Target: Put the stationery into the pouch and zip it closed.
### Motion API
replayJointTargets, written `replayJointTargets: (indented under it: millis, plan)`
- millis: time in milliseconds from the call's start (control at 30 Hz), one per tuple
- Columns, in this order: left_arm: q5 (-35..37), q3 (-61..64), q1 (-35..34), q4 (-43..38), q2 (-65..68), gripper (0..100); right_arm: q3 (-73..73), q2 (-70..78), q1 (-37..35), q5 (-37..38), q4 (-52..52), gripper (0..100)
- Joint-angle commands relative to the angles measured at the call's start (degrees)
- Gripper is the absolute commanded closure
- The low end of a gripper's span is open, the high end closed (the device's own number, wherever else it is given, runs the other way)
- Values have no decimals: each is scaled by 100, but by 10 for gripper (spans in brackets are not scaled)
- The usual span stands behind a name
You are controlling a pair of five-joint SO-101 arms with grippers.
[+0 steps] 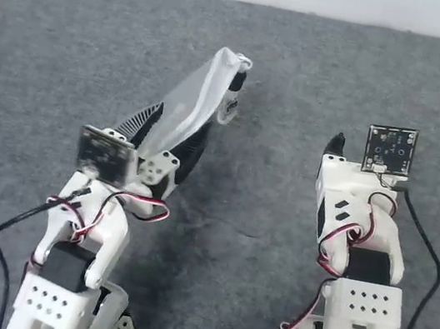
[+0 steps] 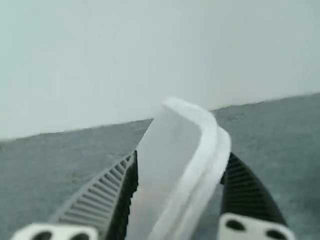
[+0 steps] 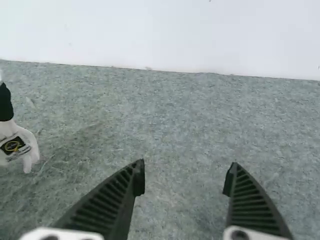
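**High view.** Item: translucent pouch, lifted off the grey tabletop and loose at its lower end between the left pincer's opening fingers. Long axis: slanting up and away from that pincer, leaning towards the right arm. At the free upper end there is a dark-capped item; whether it sits inside the pouch cannot be told. The right pincer hangs well apart, with the pouch's free end on its left and slightly farther out.

**Left wrist view.** The pouch stands between the two ribbed fingers, which are spread around it. Its folded rim points away from the camera.

**Right wrist view.** The right pincer is released, spread wide over bare tabletop and grasping nothing. The pouch's free end shows off to the side, near the tabletop.

**Judgement.** The left arm has the pouch loose between its fingers, and the right arm is the free one. Any pull on the zip would have the right pincer travel leftward to that upper end.
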Motion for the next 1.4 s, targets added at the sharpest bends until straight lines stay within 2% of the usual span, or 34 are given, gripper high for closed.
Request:
replayJointTargets:
  millis: [0, 67, 267, 533, 667, 833, 1033, 1233, 1367]
  plan:
    - [958, -576, 18, -123, -97, 736, -352, -13, -66, -53, 22, 755]
    - [1327, -708, -9, -53, -97, 736, -352, -13, -66, -53, -4, 756]
    - [2171, -1464, -9, 835, -97, 736, -352, -13, -40, -53, -4, 756]
    - [2251, -1376, -132, 747, -97, 742, -246, -13, -13, -53, 13, 756]
    - [2251, -998, -519, 53, -97, 833, -141, -13, -13, -35, -4, 757]
    - [2180, -207, -914, -1451, -97, 910, -44, -286, -13, -44, 22, 764]
    - [1705, 541, -1108, -2760, -97, 949, 369, -1253, -66, -44, -13, 911]
    - [1407, 848, -1055, -3358, -97, 969, 985, -2360, -66, -44, -215, 951]
    - [1398, 875, -1055, -3385, -97, 967, 1547, -3099, -66, -18, -655, 995]
